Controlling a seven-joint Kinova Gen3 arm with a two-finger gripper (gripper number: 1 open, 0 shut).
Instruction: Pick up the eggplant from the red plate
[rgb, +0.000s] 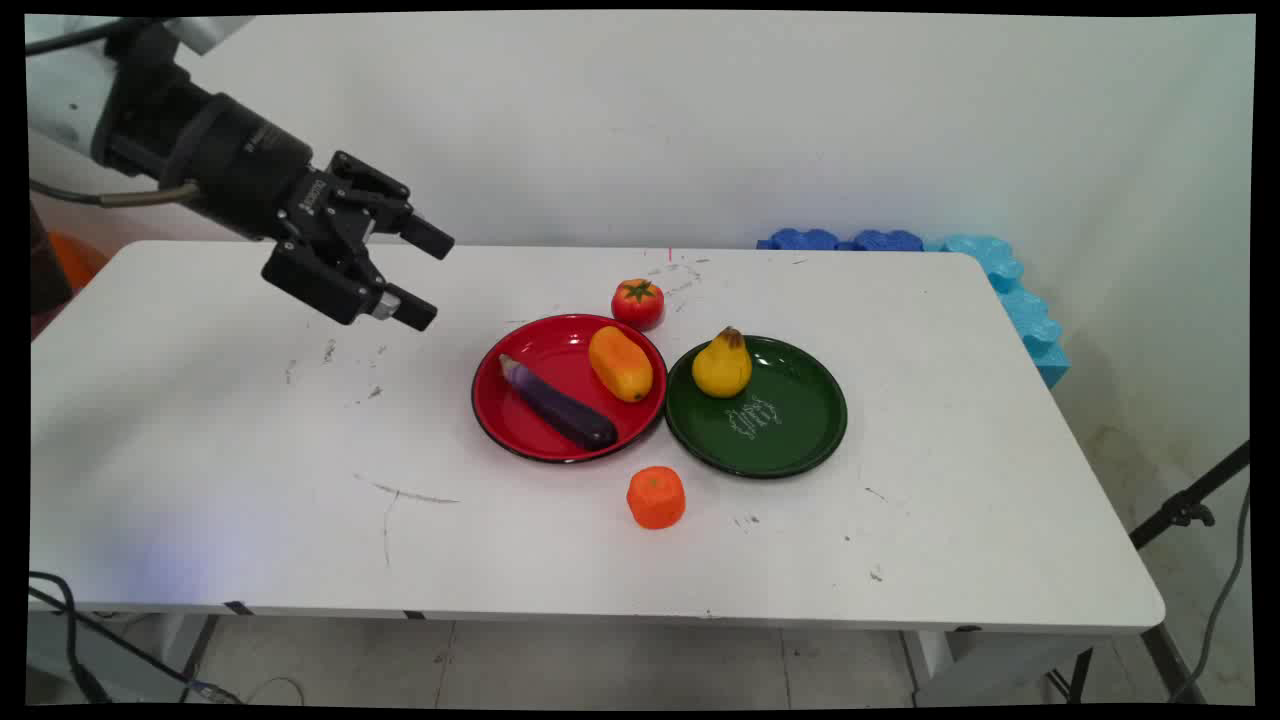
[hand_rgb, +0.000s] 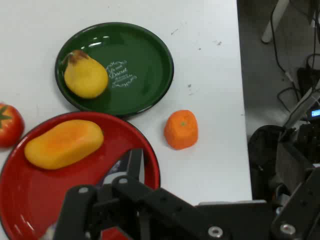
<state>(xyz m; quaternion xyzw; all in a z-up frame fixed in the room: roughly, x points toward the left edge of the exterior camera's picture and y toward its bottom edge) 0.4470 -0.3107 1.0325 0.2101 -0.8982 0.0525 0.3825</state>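
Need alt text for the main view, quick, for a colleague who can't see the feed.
An open black gripper hangs empty above the white table, left of a red plate holding an eggplant and an orange fruit. Beside it, a green plate holds a pear.

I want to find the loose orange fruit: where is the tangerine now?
In the main view, the tangerine sits on the bare table right of centre, just in front of where the red plate and green plate meet.
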